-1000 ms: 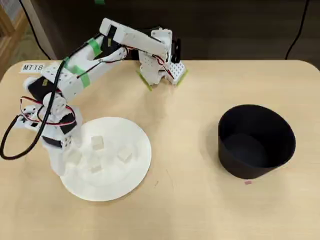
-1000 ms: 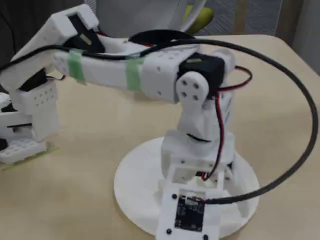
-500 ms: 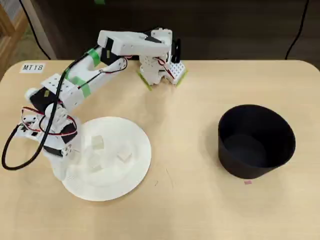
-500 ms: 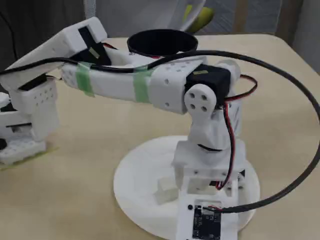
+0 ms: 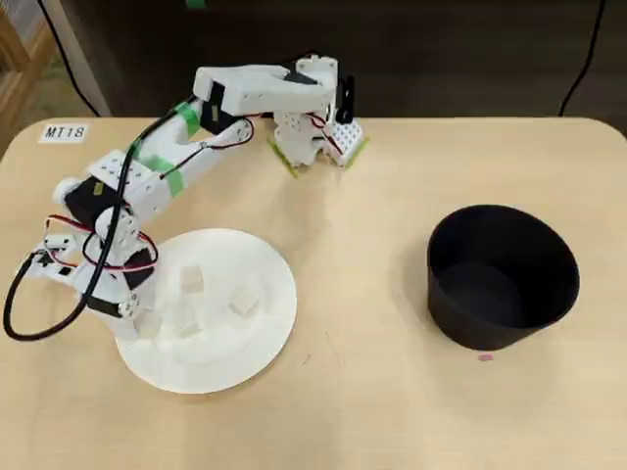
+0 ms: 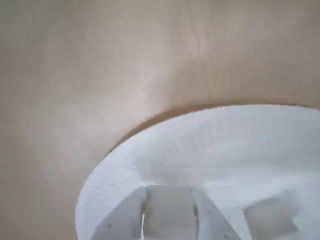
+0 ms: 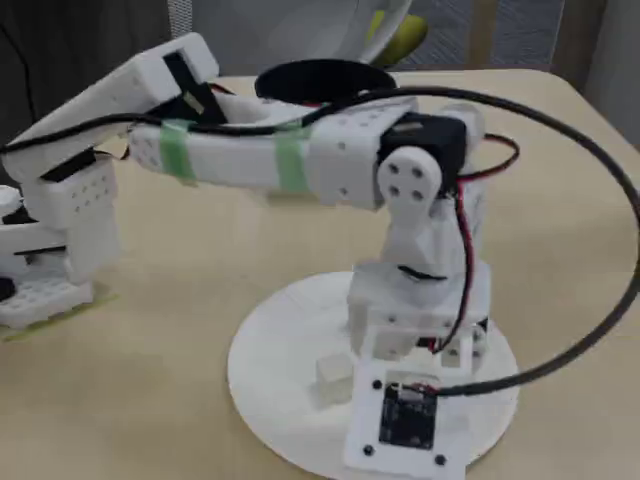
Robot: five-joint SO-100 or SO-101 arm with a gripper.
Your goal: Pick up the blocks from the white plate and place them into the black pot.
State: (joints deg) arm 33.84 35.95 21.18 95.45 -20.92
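Observation:
The white plate [image 5: 265,262] lies at the front left of the table and holds several small pale blocks: one [image 5: 191,280], one [image 5: 243,305] and one [image 5: 186,319]. My gripper [image 5: 143,319] is down over the plate's left edge. In the wrist view the gripper [image 6: 169,194] has both fingers [image 6: 125,215] pressed against the sides of a block [image 6: 169,212], low over the plate [image 6: 225,135]. Another block [image 6: 267,217] lies to its right. The black pot [image 5: 502,274] stands empty at the right. In the fixed view the fingertips are hidden behind the wrist.
The arm's base [image 5: 313,137] stands at the table's back edge, and cables loop out left of the plate [image 5: 20,304]. A label reading MT18 [image 5: 65,131] is stuck at the back left. Bare wooden table lies between plate and pot [image 5: 362,294].

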